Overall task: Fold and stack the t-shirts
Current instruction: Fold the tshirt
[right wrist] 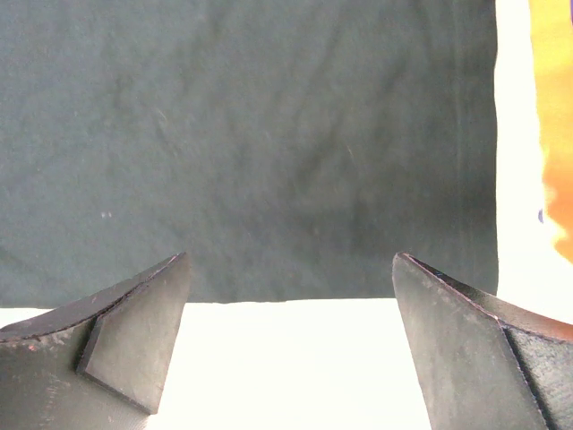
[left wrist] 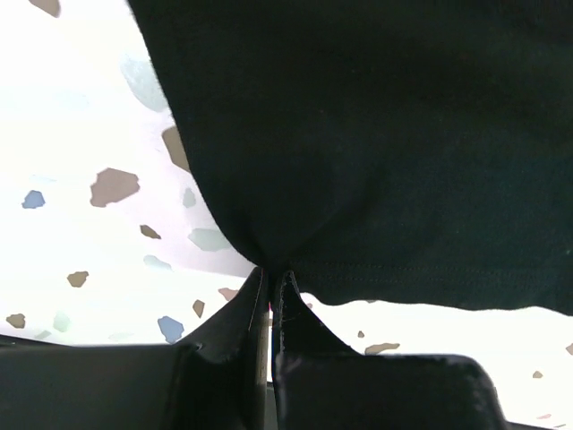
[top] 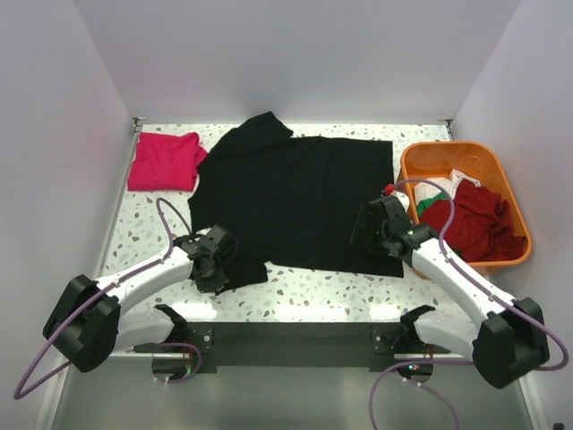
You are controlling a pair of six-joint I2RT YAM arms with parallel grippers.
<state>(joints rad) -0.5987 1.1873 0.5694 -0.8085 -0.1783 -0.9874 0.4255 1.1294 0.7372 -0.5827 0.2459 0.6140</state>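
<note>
My left pincer (left wrist: 270, 278) is pinched tight on the near edge of the black t-shirt (left wrist: 376, 152) — the cloth puckers just ahead of its tips, and the hem runs off to its right. My right pincer (right wrist: 291, 264) stands wide apart with nothing in it. The shirt's near hem lies just ahead of its tips, the shirt's side edge is a little to its right, and the orange tub (right wrist: 553, 116) is beyond that. The shirt lies spread on the worktop (top: 313, 291), stretching away from both pincers.

To do this step well, I judge the right pincer should drop onto the hem corner ahead and to its right and nip it as firmly as the left one has its side. Then both should rise together at one height, hem taut between them — a lopsided lift would skew the fold. The pink-red t-shirt (top: 163, 161) lies well ahead and left of my left pincer, so the sweep should stay right of it.
</note>
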